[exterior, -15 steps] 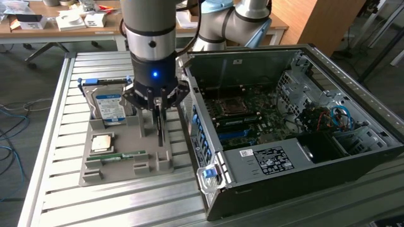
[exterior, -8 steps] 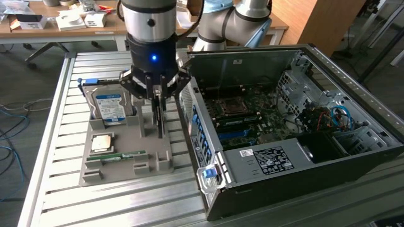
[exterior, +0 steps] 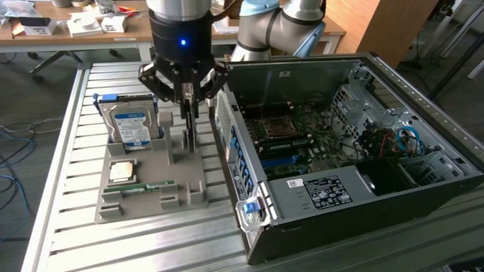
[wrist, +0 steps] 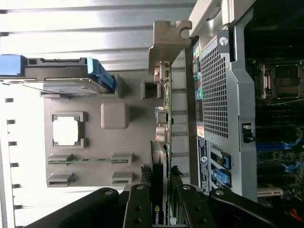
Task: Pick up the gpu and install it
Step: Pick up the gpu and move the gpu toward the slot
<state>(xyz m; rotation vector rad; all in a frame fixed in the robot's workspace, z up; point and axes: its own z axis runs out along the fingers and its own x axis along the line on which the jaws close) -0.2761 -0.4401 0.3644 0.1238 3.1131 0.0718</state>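
The gripper [exterior: 187, 120] stands over the grey holder [exterior: 155, 170], its fingers drawn narrow and closed on the two faces of the gpu [exterior: 191, 139]. The gpu stands on its edge at the holder's side nearest to the open computer case [exterior: 318, 195]. I cannot tell if it is already out of its slot. So the grasp seems made, but carrying and installing are left. The hard drive [exterior: 130, 126] and the memory stick [exterior: 140, 187] rest in the holder, near the table's [exterior: 83, 238] left edge.
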